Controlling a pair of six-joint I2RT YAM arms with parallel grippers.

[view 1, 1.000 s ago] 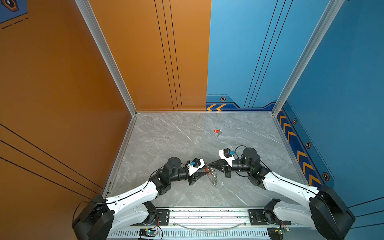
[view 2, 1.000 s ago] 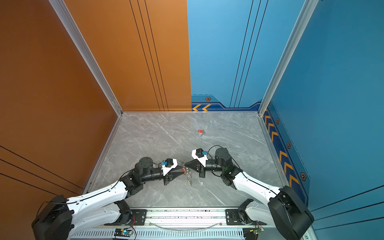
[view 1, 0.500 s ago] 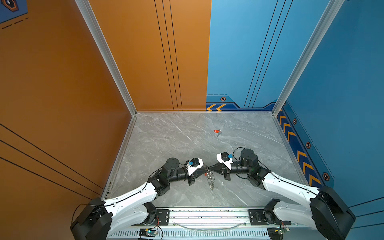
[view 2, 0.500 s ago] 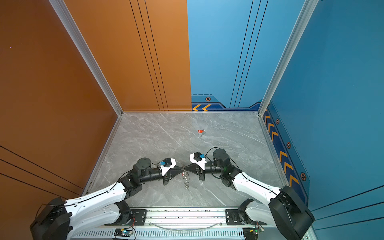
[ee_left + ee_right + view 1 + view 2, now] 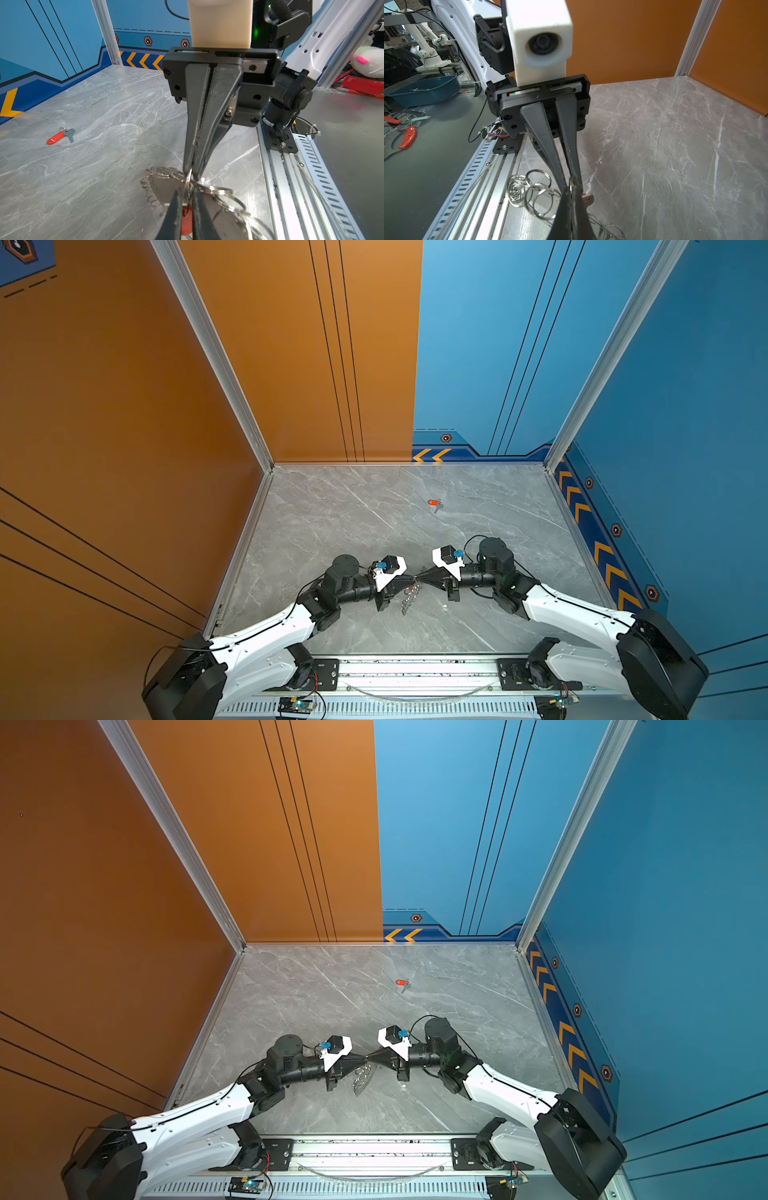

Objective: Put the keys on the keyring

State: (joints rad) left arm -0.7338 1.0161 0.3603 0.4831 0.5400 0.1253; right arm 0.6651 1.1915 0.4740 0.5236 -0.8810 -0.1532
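Orange key tag (image 5: 185, 217) mostly hidden behind left gripper (image 5: 186, 192) fingers. In the right wrist view only a sliver shows past right gripper (image 5: 572, 192). Keyring (image 5: 164, 188) cut off by frame edge. Can't tell which ring the tag hangs on. Far key (image 5: 434, 503) too small in both top views for detail.

A grey marble-patterned counter (image 5: 332, 510) fills the floor of the cell. Orange wall panels (image 5: 124, 406) rise from its left side and part of its far edge, blue wall panels (image 5: 685, 406) from the rest of the far edge and the right side, with aluminium corner posts (image 5: 219, 364) at the counter's far corners. A dark blue strip of yellow chevrons (image 5: 602, 549) runs along the counter's right edge. A slotted aluminium rail (image 5: 415, 672) borders its near edge. Beyond that rail, off the counter, stand a teal bin (image 5: 425, 91), a red-handled tool (image 5: 408, 138), a pale plush toy (image 5: 367, 62) and a red box (image 5: 361, 83)
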